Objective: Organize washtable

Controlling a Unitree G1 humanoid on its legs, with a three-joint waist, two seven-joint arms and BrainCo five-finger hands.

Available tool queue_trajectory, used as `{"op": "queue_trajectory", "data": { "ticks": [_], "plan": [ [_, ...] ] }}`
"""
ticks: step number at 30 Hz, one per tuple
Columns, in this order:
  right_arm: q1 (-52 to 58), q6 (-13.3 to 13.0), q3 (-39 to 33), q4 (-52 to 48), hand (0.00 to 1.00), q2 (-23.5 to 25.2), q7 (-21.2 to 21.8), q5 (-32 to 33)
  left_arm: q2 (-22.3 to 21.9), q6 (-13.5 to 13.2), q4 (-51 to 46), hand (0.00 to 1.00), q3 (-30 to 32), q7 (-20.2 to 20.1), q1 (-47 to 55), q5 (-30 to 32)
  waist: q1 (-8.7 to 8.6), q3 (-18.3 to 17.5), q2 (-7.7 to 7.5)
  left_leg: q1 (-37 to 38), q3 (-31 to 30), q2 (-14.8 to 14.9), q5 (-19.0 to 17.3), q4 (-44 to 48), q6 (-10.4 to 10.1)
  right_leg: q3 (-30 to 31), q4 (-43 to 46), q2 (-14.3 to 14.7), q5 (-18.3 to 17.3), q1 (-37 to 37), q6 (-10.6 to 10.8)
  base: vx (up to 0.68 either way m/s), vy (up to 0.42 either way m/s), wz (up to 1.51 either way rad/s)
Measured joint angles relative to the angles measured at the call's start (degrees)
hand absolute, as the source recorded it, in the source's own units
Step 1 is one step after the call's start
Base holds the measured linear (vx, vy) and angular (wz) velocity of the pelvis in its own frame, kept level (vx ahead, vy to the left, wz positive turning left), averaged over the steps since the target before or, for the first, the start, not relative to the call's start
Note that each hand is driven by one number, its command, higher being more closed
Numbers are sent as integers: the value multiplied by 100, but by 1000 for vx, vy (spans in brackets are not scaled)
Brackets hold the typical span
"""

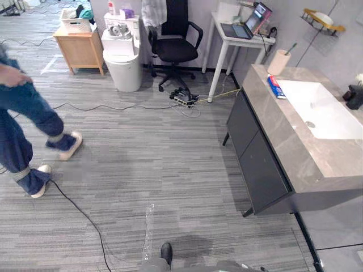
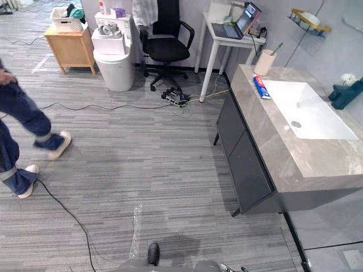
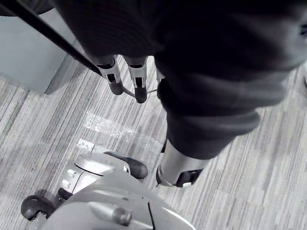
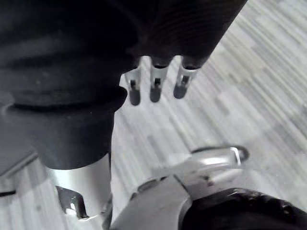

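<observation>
The washtable [image 1: 295, 153] stands at the right: a grey stone counter over dark cabinets, with a white sink [image 1: 323, 110] set in it. A beige cup [image 1: 278, 61] holding a toothbrush stands at the counter's far end. A red, white and blue toothpaste tube [image 1: 275, 88] lies beside the sink. A dark object [image 1: 355, 96] sits at the sink's right side. My left hand [image 3: 139, 81] hangs over the striped floor with straight fingers and holds nothing. My right hand [image 4: 156, 81] hangs the same way, open, far from the counter.
A person [image 1: 22, 124] in jeans walks at the left. A black office chair [image 1: 176, 45], white bin [image 1: 125, 62], wooden cabinet [image 1: 81, 48] and white desk with a laptop [image 1: 238, 34] line the back. A power strip [image 1: 184, 99] and a clear wrapper [image 1: 148, 229] lie on the floor.
</observation>
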Motion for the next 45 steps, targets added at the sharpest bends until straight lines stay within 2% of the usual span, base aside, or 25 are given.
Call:
{"op": "queue_trajectory", "data": {
  "ticks": [2, 3, 5, 6, 7, 8, 12, 14, 15, 16, 18, 19, 20, 23, 25, 28, 29, 30, 31, 32, 33, 35, 39, 43, 45],
  "plan": [
    [51, -29, 139, -141, 0, 15, 43, 106, 56, 50, -8, 0, 55, 11, -18, -46, 52, 284, -57, -395, 341, 199, -959, 1764, 181, 105, 1540, -249, -212, -498, -7, 48, 39, 40],
    [51, -13, 201, -153, 0, -35, 80, 175, -5, 50, -39, 0, 43, -7, 39, -30, 50, 253, -13, -356, 324, 212, -997, 1768, 219, 63, 1553, -207, -433, -705, -84, -12, 2, 25],
    [68, -17, 170, -122, 0, 56, 100, 206, 64, 62, 26, 0, 109, -87, -30, 86, 5, 177, -92, -227, 211, 19, -1054, 844, 239, -41, 644, 50, -709, -1185, -171, 19, 106, 30],
    [67, -73, 174, -132, 0, 85, 87, 245, 122, 116, -60, 0, 182, -121, -136, 253, -140, 213, -265, -676, 382, -164, -1385, 2612, 387, -66, -175, -99, -738, -1505, -227, 114, 113, 28],
    [81, -85, 173, -155, 0, -15, 112, 266, 24, 135, -55, 0, 153, -98, -147, 337, -123, 274, 47, -429, 304, 87, -1774, 2727, 275, -106, -535, 167, -733, -1543, -224, 186, 111, -22],
    [41, 8, 139, -84, 0, -209, 142, 302, -98, 176, -41, 0, 143, -103, -200, 579, 18, 484, 117, 99, 309, 92, -2306, 2348, 282, 54, -1121, 293, -574, -1614, -81, 111, 79, -42],
    [209, 81, -58, 16, 0, 11, 208, 310, -9, 178, -64, 0, -57, -237, -183, 1040, -189, 297, 151, 354, 445, 23, -2367, 1890, 243, -265, -2118, 267, -23, -2023, 0, 221, 37, -4],
    [344, 175, -121, 134, 0, 41, 222, 222, 7, 227, -71, 0, -40, -276, -95, 1276, -226, 34, 180, 524, 442, 148, -2565, 1732, 5, -366, -1910, 423, 121, -2079, -283, 497, -31, -8],
    [471, 221, -254, 132, 0, 19, 295, 190, -46, 242, -79, 0, 36, -333, -35, 1435, -287, -128, 360, 590, 445, 441, -2782, 1779, -301, -463, -1614, 697, 213, -2034, -585, 750, -70, 14],
    [590, 243, -307, 118, 0, -42, 369, 189, -55, 240, -64, 0, 56, -360, 96, 1461, -303, -330, 493, 524, 451, 678, -2786, 2131, -665, -567, -1605, 979, 260, -1974, -746, 724, -79, 5],
    [627, 257, -432, 113, 0, 22, 397, 191, 45, 284, -76, 0, 289, -360, 109, 1486, -308, -484, 372, -6, 576, 936, -2655, 3678, -918, -538, -2003, 1288, 531, -1619, -1060, 722, -110, -41],
    [655, 268, -468, 71, 0, -106, 452, 203, -49, 356, -83, 0, 404, -336, 66, 1490, -206, -547, 575, -322, 751, 1286, -2409, 4919, -1122, -505, -2236, 1570, 496, -1272, -1207, 905, -12, -121],
    [560, 247, -426, -36, 0, -287, 398, 223, -124, 377, -103, 0, 427, -304, 17, 1489, -98, -609, 704, -632, 913, 1629, -1688, 5863, -836, -148, -2319, 1781, 416, -1042, -1251, 712, 71, -125],
    [133, 150, -448, -148, 0, -158, 245, 304, -9, 324, -268, 0, 443, -211, -241, 1420, -128, -513, 570, -1021, 1406, 1957, -1992, 6607, -391, 418, -2708, 1582, 391, -257, -1229, 602, 116, -77],
    [0, 130, -386, -158, 0, -133, 205, 377, 15, 215, -362, 0, 425, -224, -223, 1227, -43, -440, 420, -1211, 1413, 1911, -2217, 6369, -385, 814, -2805, 1245, 226, 270, -1169, 497, 243, -54],
    [-288, 35, -262, -152, 0, -153, 190, 481, -113, 175, -468, 0, 407, -226, -178, 682, 77, -414, 452, -1766, 874, 1828, -2266, 4619, -691, 1533, -2546, 734, -359, 407, -414, 370, 500, -92],
    [-410, 9, -270, -149, 0, -212, 189, 479, -280, 196, -426, 0, 409, -218, -110, 514, 59, -368, 684, -1627, 352, 1859, -1548, 3274, -1303, 1894, -2312, 778, -606, 315, -34, 268, 497, -138],
    [-341, 11, -206, -218, 0, -26, 180, 582, -263, 194, -366, 0, 464, -121, -25, 384, -6, -402, 544, -1160, 1036, 1761, -1522, 2962, -1297, 2087, -2154, 631, -600, 253, 147, 260, 433, -155],
    [-315, 12, -61, -269, 0, -16, 186, 595, -219, 181, -377, 0, 455, -105, 45, 342, 22, -424, 510, -985, 1256, 1809, -1401, 2927, -1392, 1972, -1893, 727, -533, 84, 77, 241, 286, -164],
    [-317, -22, 11, -321, 0, -40, 174, 575, -159, 140, -447, 0, 451, -104, 101, 297, 39, -401, 375, -1173, 841, 1712, -1187, 3555, -1073, 1787, -1542, 864, -289, -206, -150, 129, 194, -189],
    [-298, -31, 0, -345, 0, -60, 121, 534, -150, 62, -451, 0, 462, -99, 7, 229, 51, -434, 154, -1660, 6, 1440, -1296, 4108, -1037, 2000, -1760, 677, -259, -272, -204, 98, 186, -189],
    [-487, -92, -72, -293, 0, -246, -6, 514, -277, 45, -389, 0, 477, -101, -49, 139, 54, -408, 347, -1224, -511, 1456, -1504, 2761, -1225, 2280, -2348, 821, -161, -225, -31, 86, 224, -240],
    [-400, 18, -61, -116, 0, -104, -43, 469, -134, 20, -274, 0, 450, -89, -205, 134, 67, -299, 311, -188, 1055, 1609, -1569, 2652, -1079, 2199, -2601, 843, 567, -135, -163, 16, 197, -232],
    [-225, -25, -41, -381, 0, -203, -33, 471, -138, -8, -207, 0, -228, -163, -549, 707, -141, -187, 576, 381, 1855, 1459, -1956, 2238, -934, 2459, -2820, 981, 1343, -546, -158, -133, 117, -182],
    [-71, 0, -47, -410, 0, -221, -37, 491, -177, -7, -171, 0, -400, -240, -624, 807, -188, -171, 624, 457, 2290, 1529, -1916, 2158, -874, 1884, -1970, 1018, 831, -903, -637, -120, 19, -106]
  ]
}}
